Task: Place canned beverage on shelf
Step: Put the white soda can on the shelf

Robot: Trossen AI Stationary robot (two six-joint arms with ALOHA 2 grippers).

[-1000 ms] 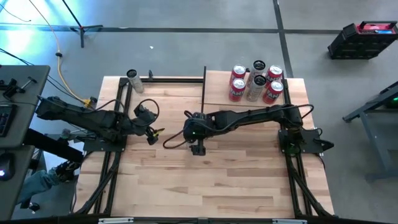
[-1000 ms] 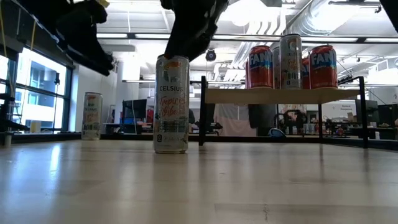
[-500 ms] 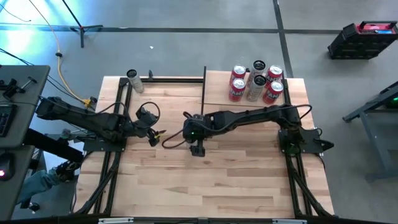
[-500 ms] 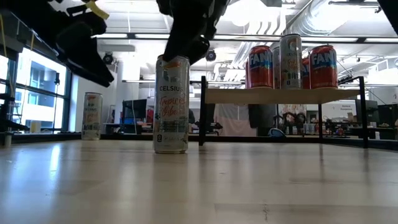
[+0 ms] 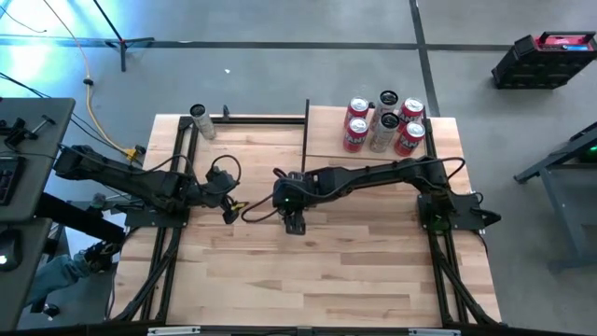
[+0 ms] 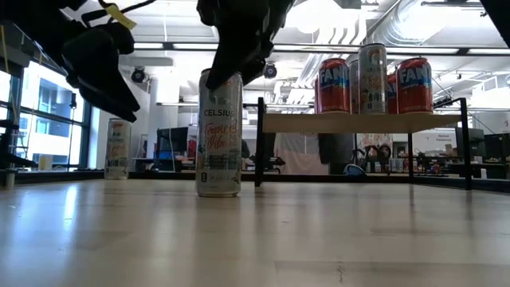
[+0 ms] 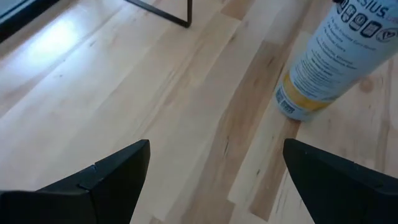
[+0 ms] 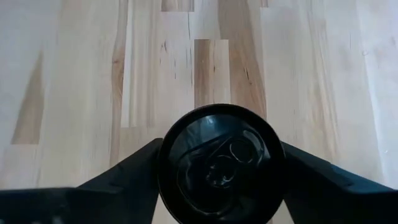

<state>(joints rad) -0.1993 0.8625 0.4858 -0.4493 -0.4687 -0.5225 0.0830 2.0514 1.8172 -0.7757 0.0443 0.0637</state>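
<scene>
A tall silver canned beverage stands upright on its base on the planked table, left of centre. My right gripper is over its top, one finger on each side, shut on it; in the high view the gripper hides the can. My left gripper hangs open above the table, left of the can, with nothing between its fingers. The shelf stands at the back right, a pale board on black uprights. My right gripper pinches the can just under its top rim, one finger on each opposite side of the wall. The fingers come from above, slanting down. The can stays upright with its base on the table.
Several red and silver cans stand grouped on the shelf's right part. Another silver can stands at the table's far left corner. Black frame rails run along both table sides. Bare planks lie toward the near edge.
My left gripper has sunk toward the table, staying open. My right gripper has settled a little lower around the can's top. The can has stayed where it was, upright on the table.
</scene>
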